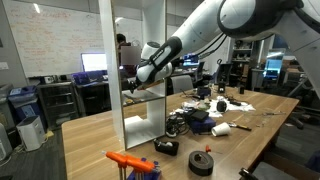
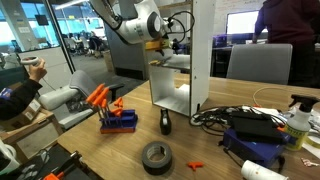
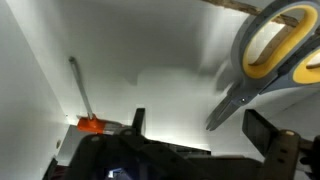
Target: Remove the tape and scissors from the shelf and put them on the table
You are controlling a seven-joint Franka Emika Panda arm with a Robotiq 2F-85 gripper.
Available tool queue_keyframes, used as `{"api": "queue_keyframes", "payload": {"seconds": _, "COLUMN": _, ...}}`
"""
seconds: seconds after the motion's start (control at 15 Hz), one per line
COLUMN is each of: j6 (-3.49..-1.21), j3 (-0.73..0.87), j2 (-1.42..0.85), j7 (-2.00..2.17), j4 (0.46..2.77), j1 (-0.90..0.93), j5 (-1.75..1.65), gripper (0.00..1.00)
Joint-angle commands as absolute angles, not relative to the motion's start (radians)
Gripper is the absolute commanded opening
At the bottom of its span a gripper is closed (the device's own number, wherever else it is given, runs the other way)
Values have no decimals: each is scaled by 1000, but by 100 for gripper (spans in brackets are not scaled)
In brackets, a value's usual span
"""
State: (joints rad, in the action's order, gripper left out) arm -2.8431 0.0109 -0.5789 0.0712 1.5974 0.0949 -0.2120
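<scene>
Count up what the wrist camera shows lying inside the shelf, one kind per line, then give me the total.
Scissors, yellow-and-grey handles: 1
Slim tool with an orange end: 1
Total: 2

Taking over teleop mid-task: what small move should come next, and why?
Probably shift the claw sideways toward the scissors. It is open and empty inside the shelf, the scissors lie off-centre ahead, and the tape already lies on the table.
</scene>
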Motion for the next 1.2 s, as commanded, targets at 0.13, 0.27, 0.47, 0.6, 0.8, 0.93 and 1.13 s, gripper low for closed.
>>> {"api": "queue_keyframes", "payload": {"seconds": 0.13, "j6": -2816, "j3": 18, "j2": -653, "j7": 52, "j4": 1480, "j1": 123, "j5": -191, "gripper": 100}}
{"api": "queue_keyframes", "payload": {"seconds": 0.27, "j6": -2808, "j3": 17, "j2": -668, "j7": 51, "j4": 1459, "j1": 127, "j5": -190, "gripper": 100}}
{"api": "queue_keyframes", "payload": {"seconds": 0.47, "j6": -2799, "j3": 17, "j2": -687, "j7": 52, "j4": 1434, "j1": 133, "j5": -189, "gripper": 100}}
{"api": "queue_keyframes", "payload": {"seconds": 0.6, "j6": -2791, "j3": 18, "j2": -697, "j7": 54, "j4": 1421, "j1": 137, "j5": -190, "gripper": 100}}
{"api": "queue_keyframes", "payload": {"seconds": 0.8, "j6": -2779, "j3": 13, "j2": -715, "j7": 52, "j4": 1401, "j1": 138, "j5": -187, "gripper": 100}}
{"api": "queue_keyframes", "payload": {"seconds": 0.93, "j6": -2770, "j3": 8, "j2": -729, "j7": 49, "j4": 1391, "j1": 137, "j5": -183, "gripper": 100}}
{"api": "queue_keyframes", "payload": {"seconds": 1.13, "j6": -2753, "j3": 5, "j2": -750, "j7": 49, "j4": 1372, "j1": 139, "j5": -183, "gripper": 100}}
